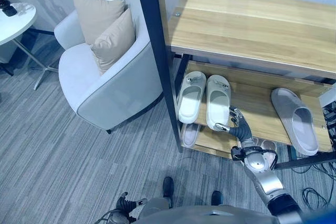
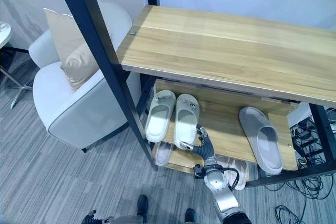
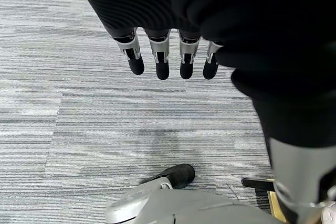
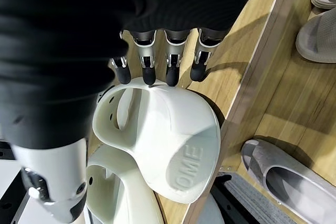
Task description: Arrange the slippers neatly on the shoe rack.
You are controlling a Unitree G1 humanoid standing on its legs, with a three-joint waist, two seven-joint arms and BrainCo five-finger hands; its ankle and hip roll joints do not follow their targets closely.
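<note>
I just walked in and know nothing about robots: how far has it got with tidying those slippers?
Two white slippers already lie side by side on the middle shelf. The right hand rests straight fingers on one slipper's heel. A grey slipper lies alone and askew on that shelf, probably still to straighten. The left hand hangs idle.

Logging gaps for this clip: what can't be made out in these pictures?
- Whether the right hand touches the white slipper: this is unclear in the right wrist view.
- Footwear on the lower shelf: mostly covered by the middle shelf and the arm.
- Grey slipper: its far end sits under the top shelf.
</note>
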